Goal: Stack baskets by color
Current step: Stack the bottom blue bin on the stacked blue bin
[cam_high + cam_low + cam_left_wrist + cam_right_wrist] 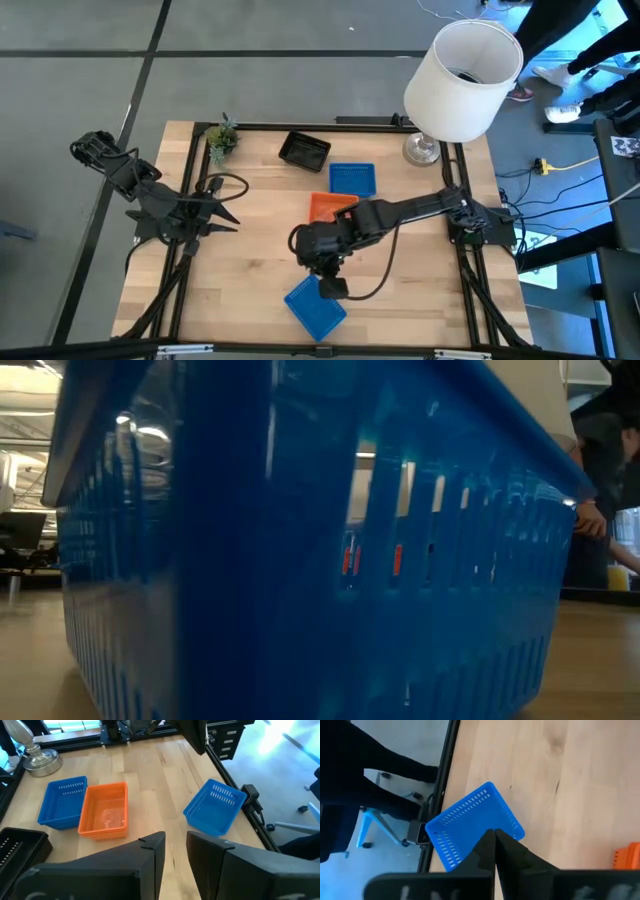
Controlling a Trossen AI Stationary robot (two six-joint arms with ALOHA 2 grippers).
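Note:
A blue basket (315, 312) (215, 806) (465, 827) stands on its bottom near the table's front edge, turned askew; it fills the low view (300, 560). My right gripper (334, 290) (494, 836) hangs above its far side with the fingers shut, touching nothing. Farther back an orange basket (333, 206) (103, 812) stands beside a second blue basket (352, 180) (62, 802), and a black basket (304, 150) lies beyond them. My left gripper (232, 220) (175, 847) waits open at the table's left, holding nothing.
A big white lampshade (465, 80) on a metal base (420, 150) stands at the far right corner, with a small green plant (222, 138) at the far left. Bare wood lies between the left arm and the baskets. A black frame edges the table.

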